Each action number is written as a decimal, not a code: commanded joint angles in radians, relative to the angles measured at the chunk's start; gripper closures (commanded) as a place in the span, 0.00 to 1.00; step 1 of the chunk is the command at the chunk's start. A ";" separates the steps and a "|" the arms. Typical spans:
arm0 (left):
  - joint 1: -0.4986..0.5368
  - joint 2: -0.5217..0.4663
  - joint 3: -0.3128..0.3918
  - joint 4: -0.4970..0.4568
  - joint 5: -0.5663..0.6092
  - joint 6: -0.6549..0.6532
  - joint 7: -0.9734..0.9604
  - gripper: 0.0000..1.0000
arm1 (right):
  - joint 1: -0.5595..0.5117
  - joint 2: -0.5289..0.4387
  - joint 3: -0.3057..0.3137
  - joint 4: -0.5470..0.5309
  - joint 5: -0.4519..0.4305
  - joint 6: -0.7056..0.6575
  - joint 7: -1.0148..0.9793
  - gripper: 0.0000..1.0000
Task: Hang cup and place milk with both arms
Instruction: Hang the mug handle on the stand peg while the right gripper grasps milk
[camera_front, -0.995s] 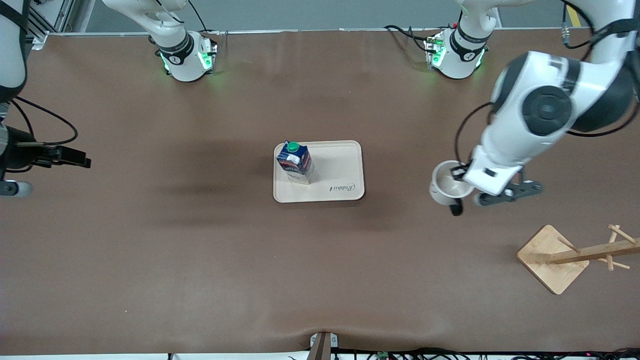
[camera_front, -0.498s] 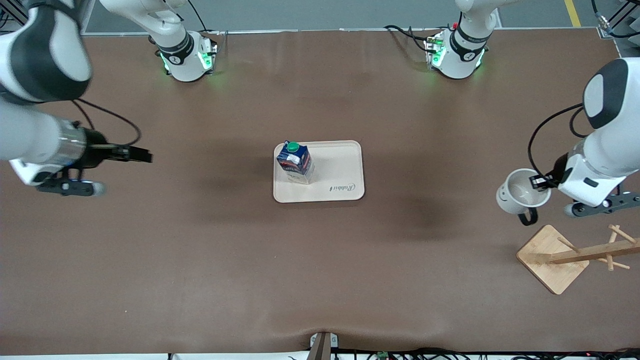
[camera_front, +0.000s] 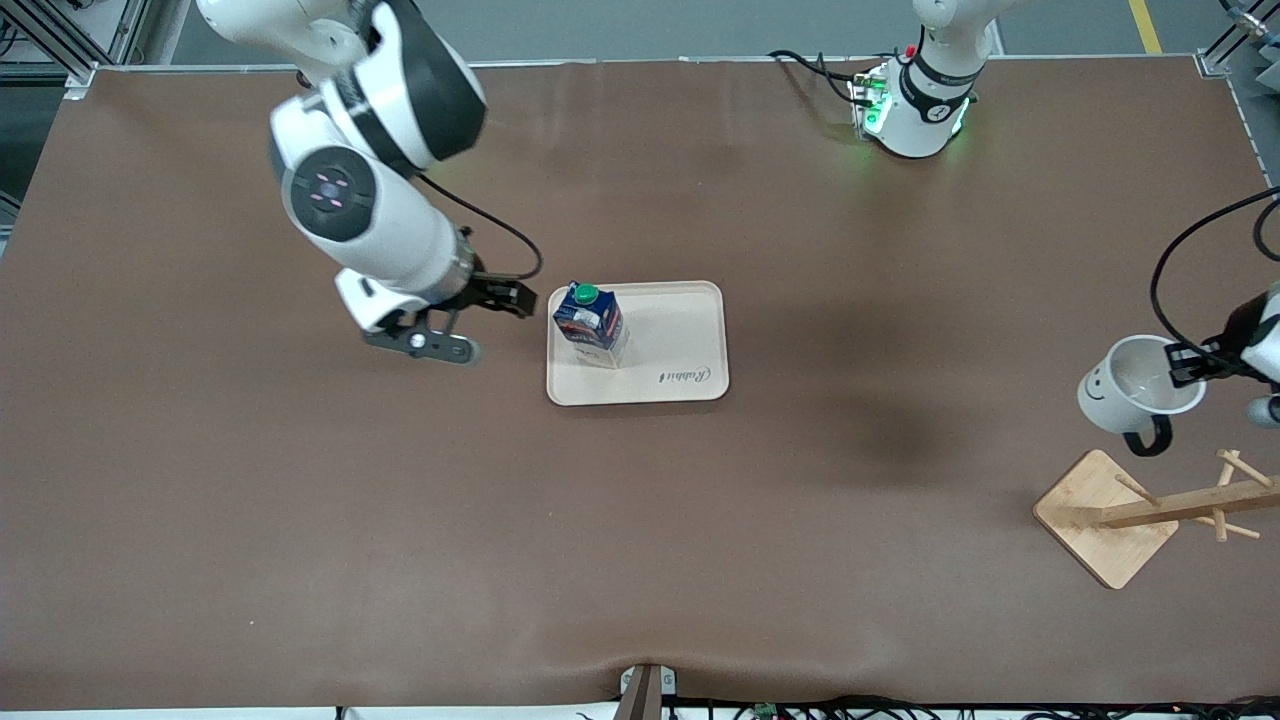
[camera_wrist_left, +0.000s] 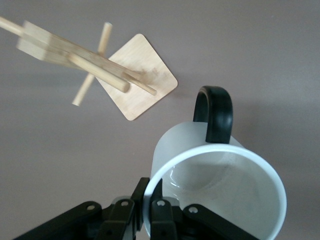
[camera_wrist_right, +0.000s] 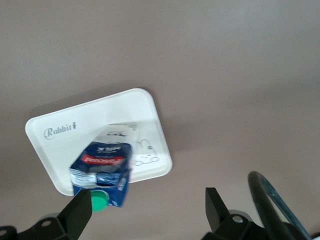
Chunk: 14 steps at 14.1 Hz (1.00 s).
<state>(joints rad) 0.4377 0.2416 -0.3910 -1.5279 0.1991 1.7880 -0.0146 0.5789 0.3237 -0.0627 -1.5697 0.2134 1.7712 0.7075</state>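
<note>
The left end effector (camera_wrist_left: 145, 210) is closed on the rim of a small white smiley-face mug with a black loop handle (camera_front: 1135, 390) — held above a bamboo peg rack (camera_front: 1140, 512). The right end effector (camera_wrist_right: 145, 212) is spread wide, holding nothing, over the brown bench (camera_front: 300, 520) beside a dark blue green-capped milk carton (camera_front: 590, 322) — upright on a beige tray (camera_front: 680, 340).

Both arms white, rounded shells with black joint bands; right arm (camera_front: 370, 170) has a round grey cap with small red marks. Bases glow green. Black cable loops along each forearm to the black tool.
</note>
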 joint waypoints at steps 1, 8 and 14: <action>0.050 0.016 -0.011 0.023 -0.059 0.031 0.060 1.00 | 0.054 0.060 -0.014 0.008 0.043 0.075 0.082 0.00; 0.128 0.062 -0.011 0.026 -0.087 0.106 0.220 1.00 | 0.121 0.120 -0.014 0.007 0.043 0.134 0.203 0.00; 0.189 0.085 -0.003 0.038 -0.156 0.120 0.338 1.00 | 0.156 0.133 -0.014 -0.070 0.044 0.188 0.225 0.00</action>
<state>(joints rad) 0.5745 0.3057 -0.3891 -1.5124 0.0821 1.9105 0.2592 0.7160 0.4670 -0.0634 -1.6200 0.2361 1.9285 0.9077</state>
